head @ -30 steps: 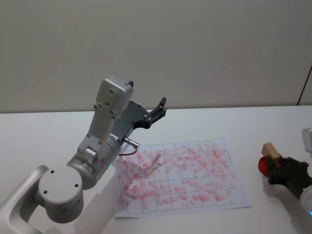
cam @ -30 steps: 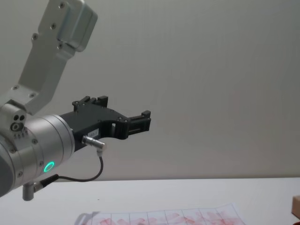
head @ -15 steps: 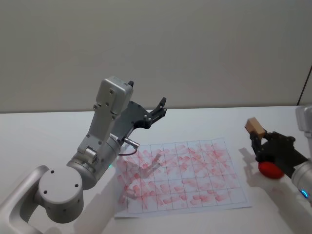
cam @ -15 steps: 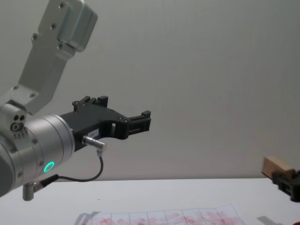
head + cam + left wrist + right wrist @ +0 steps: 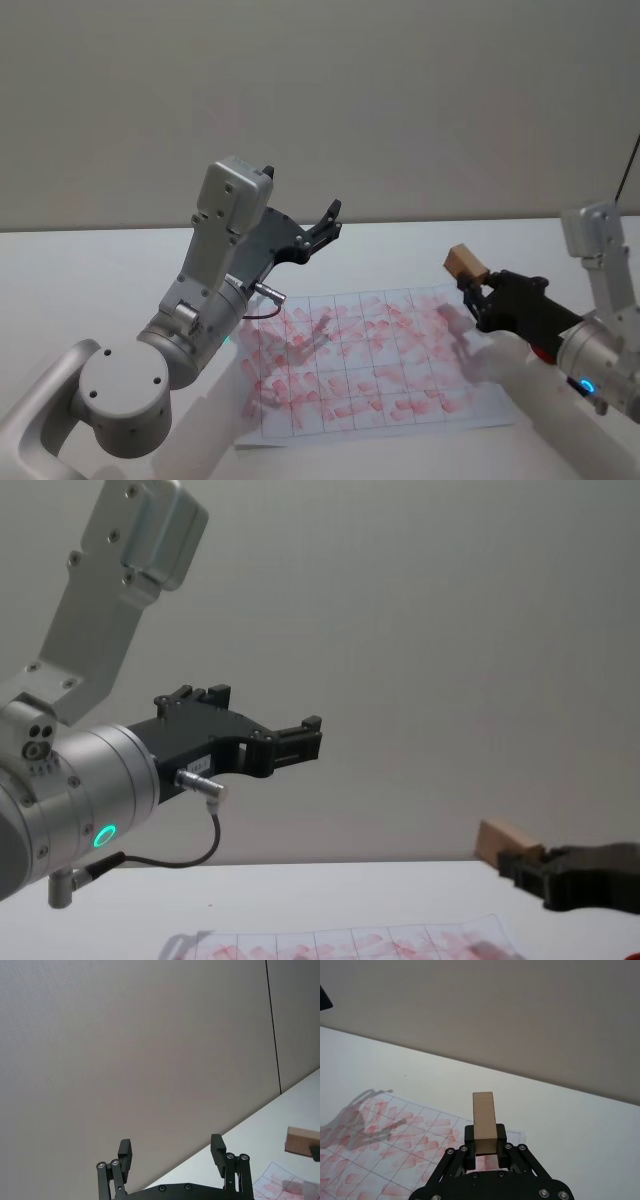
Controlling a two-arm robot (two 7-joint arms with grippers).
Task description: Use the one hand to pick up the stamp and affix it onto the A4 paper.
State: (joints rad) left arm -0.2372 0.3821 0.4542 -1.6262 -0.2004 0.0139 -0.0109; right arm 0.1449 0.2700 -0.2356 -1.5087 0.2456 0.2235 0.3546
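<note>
My black two-fingered right gripper (image 5: 472, 288) pinches the small light-tan wooden block stamp (image 5: 465, 264) by its lower end. The head view tells me it is by the far right corner of the white gridded A4 paper (image 5: 380, 370) with red smudges. The chest view tells me it is up in the air, tilted. My left gripper (image 5: 170, 1152) hangs high on the left, fingers spread wide.

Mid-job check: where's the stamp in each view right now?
Head view: stamp, held by the right gripper, near the A4 paper's far right corner.
Left wrist view: stamp beyond the idle, open left gripper.
Right wrist view: stamp clamped in the right gripper, paper beyond.
Chest view: stamp lower right, above the paper.
Shared landmark: the paper's red-smudged grid.
</note>
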